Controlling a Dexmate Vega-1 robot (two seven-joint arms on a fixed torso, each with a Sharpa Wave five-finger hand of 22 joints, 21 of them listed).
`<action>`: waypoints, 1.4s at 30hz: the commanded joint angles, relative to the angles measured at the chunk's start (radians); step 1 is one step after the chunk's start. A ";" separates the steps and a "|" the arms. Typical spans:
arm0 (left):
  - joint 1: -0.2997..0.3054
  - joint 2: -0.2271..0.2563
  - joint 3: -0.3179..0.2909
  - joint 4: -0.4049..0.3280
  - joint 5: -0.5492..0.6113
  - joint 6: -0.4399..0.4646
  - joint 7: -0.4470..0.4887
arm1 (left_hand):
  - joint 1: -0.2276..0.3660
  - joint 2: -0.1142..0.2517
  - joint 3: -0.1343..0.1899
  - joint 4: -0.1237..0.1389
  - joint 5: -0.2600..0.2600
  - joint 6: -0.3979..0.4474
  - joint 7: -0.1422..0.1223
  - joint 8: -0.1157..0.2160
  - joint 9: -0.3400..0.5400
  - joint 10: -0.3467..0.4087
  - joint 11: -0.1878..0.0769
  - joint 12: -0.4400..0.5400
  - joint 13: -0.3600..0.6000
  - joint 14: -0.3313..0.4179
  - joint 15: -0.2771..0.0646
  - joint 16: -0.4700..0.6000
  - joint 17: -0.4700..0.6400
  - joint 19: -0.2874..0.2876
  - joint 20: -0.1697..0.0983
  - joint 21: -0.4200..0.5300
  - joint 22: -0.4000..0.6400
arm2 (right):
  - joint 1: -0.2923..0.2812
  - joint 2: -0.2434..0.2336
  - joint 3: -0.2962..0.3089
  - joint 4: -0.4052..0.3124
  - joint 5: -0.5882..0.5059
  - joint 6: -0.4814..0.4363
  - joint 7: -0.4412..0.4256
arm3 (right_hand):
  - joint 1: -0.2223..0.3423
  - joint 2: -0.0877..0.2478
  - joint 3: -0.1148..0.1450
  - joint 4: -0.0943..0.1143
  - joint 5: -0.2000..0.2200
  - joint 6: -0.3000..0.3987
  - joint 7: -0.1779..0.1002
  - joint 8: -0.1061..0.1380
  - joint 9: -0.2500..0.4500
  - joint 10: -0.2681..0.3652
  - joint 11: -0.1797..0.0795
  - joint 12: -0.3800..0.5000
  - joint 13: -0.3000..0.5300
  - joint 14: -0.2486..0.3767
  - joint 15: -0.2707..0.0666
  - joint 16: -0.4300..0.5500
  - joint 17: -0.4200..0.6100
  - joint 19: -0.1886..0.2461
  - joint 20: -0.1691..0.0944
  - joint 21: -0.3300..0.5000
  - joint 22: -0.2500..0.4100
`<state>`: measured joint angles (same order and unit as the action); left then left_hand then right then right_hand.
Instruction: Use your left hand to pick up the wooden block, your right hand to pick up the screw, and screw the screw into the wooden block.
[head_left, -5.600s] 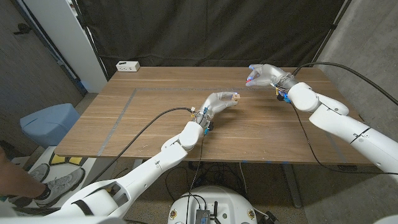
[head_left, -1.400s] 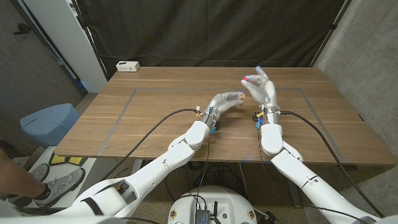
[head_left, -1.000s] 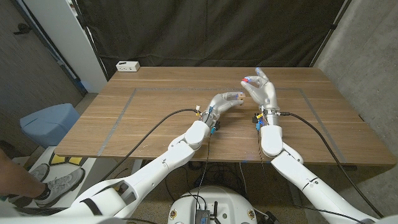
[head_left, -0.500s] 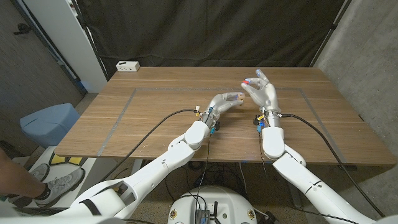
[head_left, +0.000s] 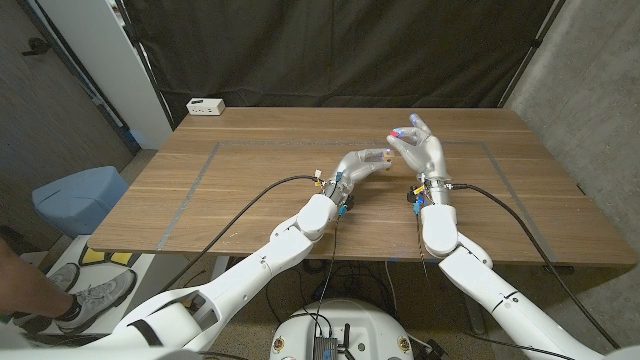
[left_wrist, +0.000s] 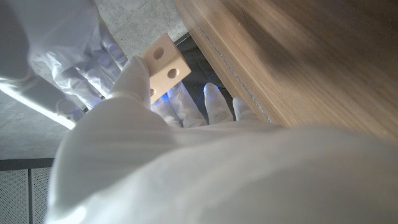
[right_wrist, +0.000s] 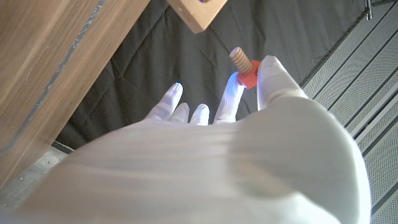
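Observation:
My left hand (head_left: 360, 164) holds a small pale wooden block (head_left: 381, 155) just above the table's middle. In the left wrist view the block (left_wrist: 164, 65) shows round holes and sticks out beyond my left hand (left_wrist: 186, 162). My right hand (head_left: 422, 152) is raised just right of the block and pinches a screw (head_left: 397, 133) with a red head. In the right wrist view the screw (right_wrist: 244, 66) has a tan threaded shaft that points toward a corner of the block (right_wrist: 199, 12), a short gap away. My right hand (right_wrist: 217, 155) grips the screw by its red head.
A white power strip (head_left: 206, 106) lies at the wooden table's (head_left: 250, 200) far left corner. A blue bin (head_left: 78, 197) and a person's shoe (head_left: 90, 295) are on the floor to the left. A black curtain hangs behind the table.
My right hand has turned with the screw and now hovers beside the block. Over the last second it shifted only slightly. The left hand kept still.

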<state>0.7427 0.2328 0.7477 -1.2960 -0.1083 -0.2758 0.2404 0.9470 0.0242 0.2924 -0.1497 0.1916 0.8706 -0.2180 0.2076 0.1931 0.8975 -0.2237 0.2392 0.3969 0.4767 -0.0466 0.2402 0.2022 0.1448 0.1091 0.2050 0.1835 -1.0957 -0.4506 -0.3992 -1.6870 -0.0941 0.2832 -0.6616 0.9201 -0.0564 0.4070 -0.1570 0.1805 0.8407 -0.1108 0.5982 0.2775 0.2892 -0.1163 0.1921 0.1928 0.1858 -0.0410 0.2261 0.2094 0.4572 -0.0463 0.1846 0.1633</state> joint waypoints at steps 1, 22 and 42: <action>-0.004 -0.001 0.001 0.004 0.000 0.003 -0.003 | 0.003 0.005 0.000 0.005 0.008 0.038 0.006 0.009 0.003 0.008 0.003 0.007 0.002 0.006 -0.100 0.003 0.002 0.002 0.001 0.004 0.003 | 0.002 0.003 -0.007 0.010 0.003 -0.006 -0.002 | 0.007 0.003 -0.004 0.000 -0.002 0.001 0.006 0.006 0.000 0.002 0.004 -0.001 0.003 0.003 -0.054 -0.002 0.001 -0.001 -0.059 0.001 0.002; -0.008 -0.005 0.003 0.013 0.000 0.004 -0.002 | 0.001 0.007 -0.002 0.006 0.008 0.037 0.004 0.008 0.003 0.008 0.003 0.005 0.004 0.007 -0.099 0.003 0.003 0.001 0.001 0.004 0.003 | 0.009 0.006 -0.015 0.030 0.013 -0.005 -0.003 | 0.009 0.005 -0.009 0.000 -0.002 0.005 0.006 0.013 0.000 0.004 0.008 0.001 0.003 0.005 -0.055 -0.001 0.001 -0.001 -0.057 0.001 0.002; -0.016 -0.011 0.007 0.024 0.000 0.002 -0.003 | 0.000 0.009 -0.004 0.007 0.009 0.037 0.007 0.008 0.003 0.008 0.003 0.003 0.006 0.007 -0.099 0.003 0.003 0.001 0.000 0.004 0.003 | 0.014 0.004 -0.023 0.052 0.017 0.003 -0.001 | 0.012 0.007 -0.012 0.000 -0.002 0.005 0.007 0.018 0.003 0.003 0.006 0.001 0.003 0.006 -0.055 -0.001 0.001 -0.001 -0.057 0.001 0.002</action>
<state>0.7305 0.2245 0.7528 -1.2780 -0.1086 -0.2716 0.2374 0.9483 0.0225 0.2883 -0.1457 0.1965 0.8706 -0.2180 0.2076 0.1933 0.8964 -0.2227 0.2375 0.4029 0.4767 -0.0466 0.2402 0.2022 0.1449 0.1090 0.2050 0.1835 -1.0853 -0.4449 -0.4180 -1.6460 -0.0793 0.2802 -0.6646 0.9255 -0.0509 0.3987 -0.1570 0.1785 0.8429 -0.1085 0.6070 0.2766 0.2892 -0.1162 0.1922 0.1928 0.1857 -0.0410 0.2261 0.2094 0.4572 -0.0463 0.1846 0.1633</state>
